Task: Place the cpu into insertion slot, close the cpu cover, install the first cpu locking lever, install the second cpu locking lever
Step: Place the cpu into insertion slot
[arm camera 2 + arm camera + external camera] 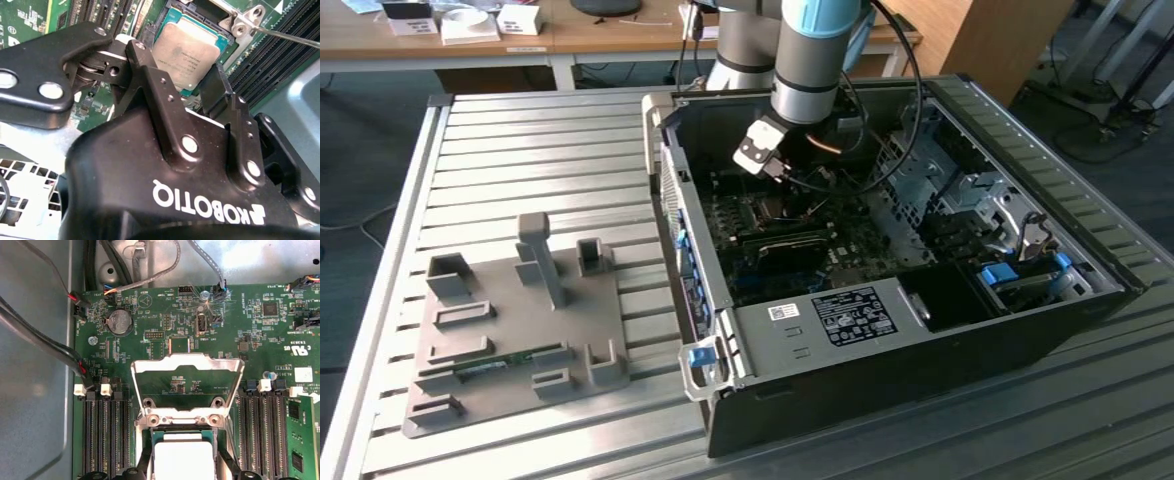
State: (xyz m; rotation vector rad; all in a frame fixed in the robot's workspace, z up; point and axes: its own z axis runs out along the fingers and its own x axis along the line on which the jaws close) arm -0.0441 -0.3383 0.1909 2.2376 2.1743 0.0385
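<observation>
Black gripper [176, 61], jaws spread, straddles the chip [184, 460] (flat, metal face up) in the socket [190, 14]. Cover [187, 362] flipped back, free edge toward the coin battery [119, 321].

**Where everything sat on the bench**

So the computer case [881, 330] lay open on its side on the table [520, 150], toward the exterior view's right. A parts tray [507, 340] sat on the same table just beside it, on the exterior view's left. A desk [587, 35] stood behind the table. The arm [807, 60] reached down into the case, with the gripper [174, 59] just over the socket [169, 11]. The chip [187, 52] lay in the socket. The cover [187, 365] stood up off it, hinged at one edge. Memory slots [105, 435] ran along both sides of the socket, all on one board [240, 315].
</observation>
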